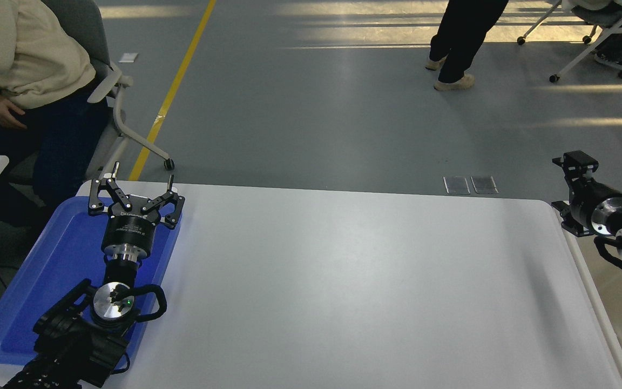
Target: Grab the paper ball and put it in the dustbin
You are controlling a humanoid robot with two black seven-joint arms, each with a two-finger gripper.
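white surface (pixel 343 281) takes up most of the head view, and no paper ball shows anywhere on it. off-white dustbin (pixel 602 324) sits at the right edge, with only its pale rim and a strip of beige inner wall in frame; whether the ball lies inside cannot be told from here. blue tray (pixel 46 281) lies at the lower left, bare of any paper in the part that shows.

left arm is parked over that tray, its left tool (pixel 134 186) pointing away from the camera with its fingers spread wide and nothing between them.

right arm comes in from the right edge, above the far corner of the dustbin. right tool (pixel 571 186) points toward the far side of the surface, holding no visible thing, and its finger ends are too hard to read to say whether they are spread or pressed together.

since the ball is out of sight, which way it lies from either tool cannot be judged; the right arm is by far the nearer to the dustbin, the left well apart from it.
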